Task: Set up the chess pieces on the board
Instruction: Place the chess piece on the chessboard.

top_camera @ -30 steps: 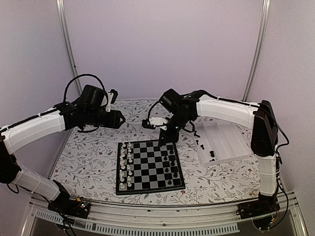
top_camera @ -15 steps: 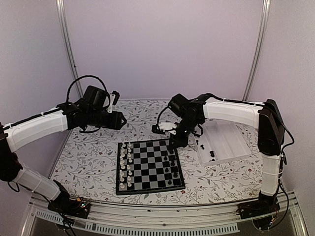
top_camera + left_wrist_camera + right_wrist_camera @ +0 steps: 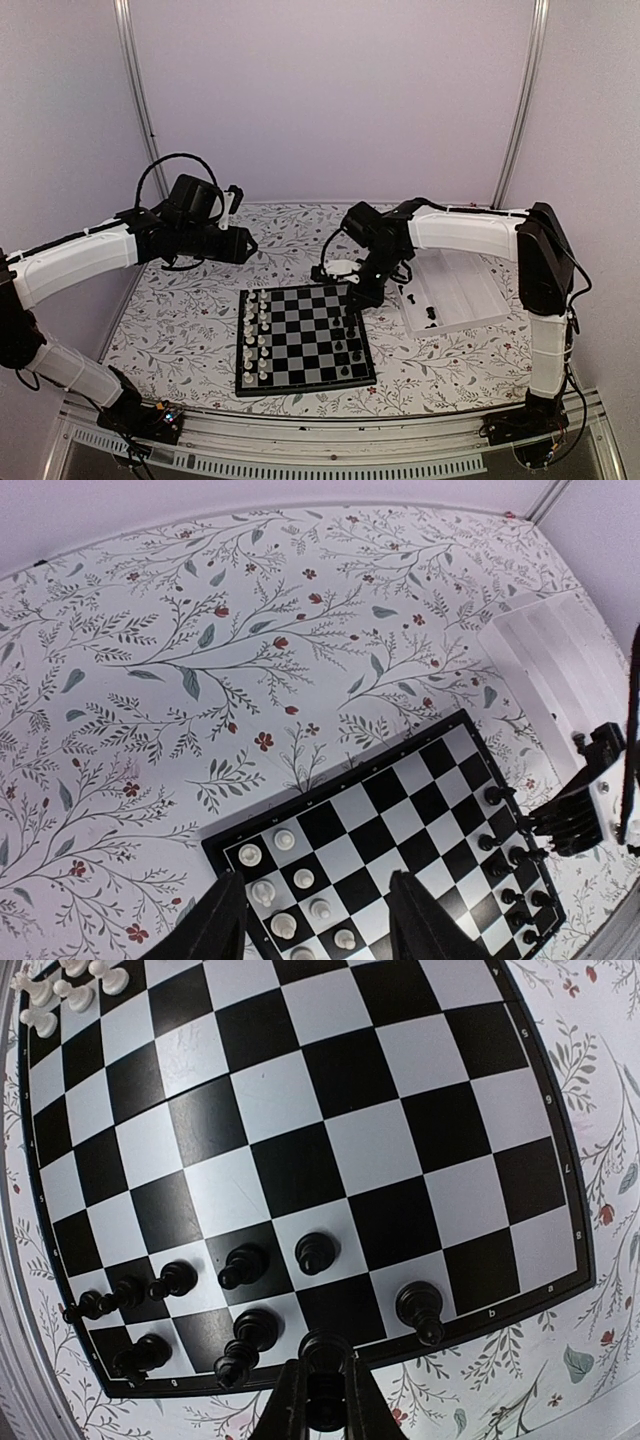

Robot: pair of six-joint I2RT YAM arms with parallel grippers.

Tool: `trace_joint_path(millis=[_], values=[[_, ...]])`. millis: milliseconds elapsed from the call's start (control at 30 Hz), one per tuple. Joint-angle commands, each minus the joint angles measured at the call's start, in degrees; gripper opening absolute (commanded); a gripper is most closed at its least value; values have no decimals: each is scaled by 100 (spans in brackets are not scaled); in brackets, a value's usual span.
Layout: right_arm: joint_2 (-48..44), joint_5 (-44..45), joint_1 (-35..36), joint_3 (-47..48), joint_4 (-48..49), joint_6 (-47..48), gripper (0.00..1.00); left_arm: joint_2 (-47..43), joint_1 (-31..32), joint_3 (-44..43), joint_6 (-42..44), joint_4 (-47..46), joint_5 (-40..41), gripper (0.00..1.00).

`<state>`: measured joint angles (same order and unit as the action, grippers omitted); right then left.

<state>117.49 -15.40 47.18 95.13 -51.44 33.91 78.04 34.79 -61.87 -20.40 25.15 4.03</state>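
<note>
The board [image 3: 300, 338] lies in the table's middle, with white chessmen [image 3: 255, 335] along its left side and black chess pieces [image 3: 347, 335] along its right. In the right wrist view my right gripper [image 3: 327, 1392] is shut on a black chess piece [image 3: 327, 1352], just above the board's [image 3: 300, 1160] rim, beside other black pieces [image 3: 315, 1252]. From above, the right gripper [image 3: 358, 292] hangs over the board's far right corner. My left gripper [image 3: 246, 245] hovers open and empty beyond the far left corner; its fingers [image 3: 213, 928] frame the white pieces [image 3: 284, 839].
A white ridged tray [image 3: 460, 285] stands to the right of the board, with a few black pieces [image 3: 430, 314] at its near left end. The flowered tablecloth [image 3: 180, 320] covers the table. Both arms arch over the table's back half.
My right gripper has carried its black piece from beyond the board's far edge rightward and down, to the far right corner. The left arm has shifted slightly and then held still.
</note>
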Motion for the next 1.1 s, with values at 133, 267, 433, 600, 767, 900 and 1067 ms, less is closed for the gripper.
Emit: trace_joint_path(millis=[133, 267, 433, 600, 767, 900, 1067], values=[[262, 23, 9, -52, 5, 54, 3, 36, -85, -91, 35, -88, -34, 51], [333, 33, 2, -23, 18, 54, 3, 14, -86, -84, 36, -75, -22, 51], [394, 61, 2, -21, 52, 55, 5, 9, -84, -89, 49, -71, -20, 51], [444, 81, 7, -13, 93, 45, 6, 18, -86, -93, 54, -71, -24, 51], [532, 20, 8, 93, 72, 47, 7, 27, -86, -80, 51, -65, -17, 51], [594, -48, 8, 187, 54, 30, 8, 27, -86, -78, 63, -69, -22, 51], [620, -69, 2, 220, 30, 24, 13, 44, -82, -72, 59, -70, -18, 51]])
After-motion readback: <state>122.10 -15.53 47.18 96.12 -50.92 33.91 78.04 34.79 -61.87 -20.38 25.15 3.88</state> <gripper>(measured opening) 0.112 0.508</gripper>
